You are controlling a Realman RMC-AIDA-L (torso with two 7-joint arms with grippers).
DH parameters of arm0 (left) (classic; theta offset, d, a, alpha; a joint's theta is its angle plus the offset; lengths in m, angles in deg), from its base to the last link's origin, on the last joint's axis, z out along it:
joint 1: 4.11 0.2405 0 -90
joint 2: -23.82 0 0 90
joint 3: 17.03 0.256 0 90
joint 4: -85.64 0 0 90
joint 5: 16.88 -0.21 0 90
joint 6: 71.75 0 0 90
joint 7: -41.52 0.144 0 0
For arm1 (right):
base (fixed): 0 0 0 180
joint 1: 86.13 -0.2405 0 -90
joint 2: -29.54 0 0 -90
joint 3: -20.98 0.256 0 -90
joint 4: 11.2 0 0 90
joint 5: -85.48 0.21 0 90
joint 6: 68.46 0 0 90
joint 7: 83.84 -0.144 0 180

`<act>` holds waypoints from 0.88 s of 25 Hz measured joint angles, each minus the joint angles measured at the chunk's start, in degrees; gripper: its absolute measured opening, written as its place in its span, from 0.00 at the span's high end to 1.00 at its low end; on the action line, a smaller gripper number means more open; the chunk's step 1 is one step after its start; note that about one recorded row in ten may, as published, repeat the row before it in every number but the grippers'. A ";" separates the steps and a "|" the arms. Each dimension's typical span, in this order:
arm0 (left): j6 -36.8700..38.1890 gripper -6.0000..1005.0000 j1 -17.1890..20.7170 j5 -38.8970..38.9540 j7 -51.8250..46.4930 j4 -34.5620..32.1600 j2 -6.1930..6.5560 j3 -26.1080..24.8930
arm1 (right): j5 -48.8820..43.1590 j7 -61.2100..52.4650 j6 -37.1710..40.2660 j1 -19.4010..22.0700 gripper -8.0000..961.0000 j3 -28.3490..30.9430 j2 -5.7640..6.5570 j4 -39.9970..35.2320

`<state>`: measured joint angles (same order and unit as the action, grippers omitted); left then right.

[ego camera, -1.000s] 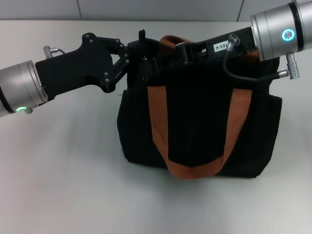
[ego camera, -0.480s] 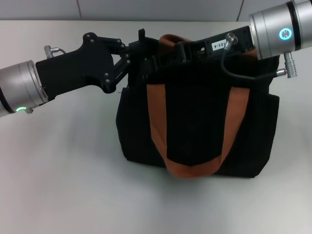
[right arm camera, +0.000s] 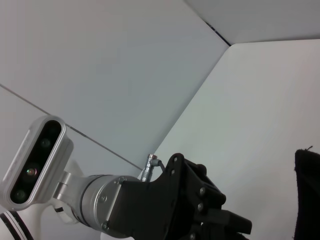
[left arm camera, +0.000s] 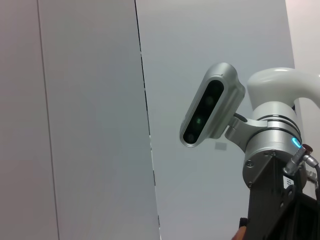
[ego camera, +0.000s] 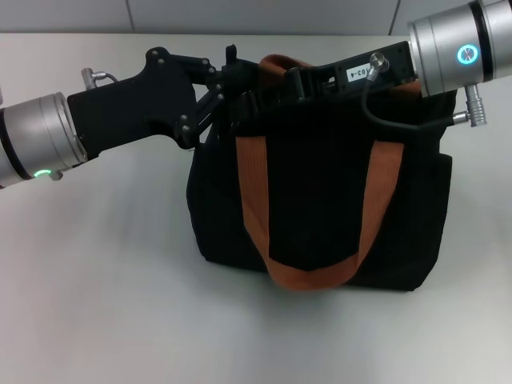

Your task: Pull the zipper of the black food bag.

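Observation:
The black food bag (ego camera: pixel 320 200) stands upright in the middle of the table, its orange-brown strap (ego camera: pixel 254 192) hanging down the front. My left gripper (ego camera: pixel 236 80) reaches in from the left to the bag's top left corner and lies against the fabric there. From the right, my right gripper (ego camera: pixel 292 80) lies along the top edge beside the rear strap. The zipper is hidden behind the grippers and the dark fabric. A sliver of the bag (right arm camera: pixel 306 195) shows in the right wrist view.
The white table (ego camera: pixel 104 280) extends in front of and to the left of the bag. A grey panelled wall (ego camera: pixel 240 16) runs behind it. The left wrist view shows the wall, the right arm's wrist (left arm camera: pixel 270 150) and the camera on it.
My left arm has lifted a little and pushed rightward at the bag's top corner. The bag's left side has shifted slightly left and its strap has swung a bit. The right arm barely moved.

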<state>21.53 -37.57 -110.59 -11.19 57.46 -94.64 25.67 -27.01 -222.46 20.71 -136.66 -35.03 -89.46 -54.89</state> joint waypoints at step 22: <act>-0.08 0.96 0.73 0.64 -0.35 -0.14 0.10 -0.53 | 0.44 -0.55 -0.56 0.58 0.78 -0.72 -0.18 -1.17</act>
<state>21.46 -36.84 -109.95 -11.54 57.32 -94.54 25.13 -26.57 -223.01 20.15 -136.08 -35.75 -89.64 -56.06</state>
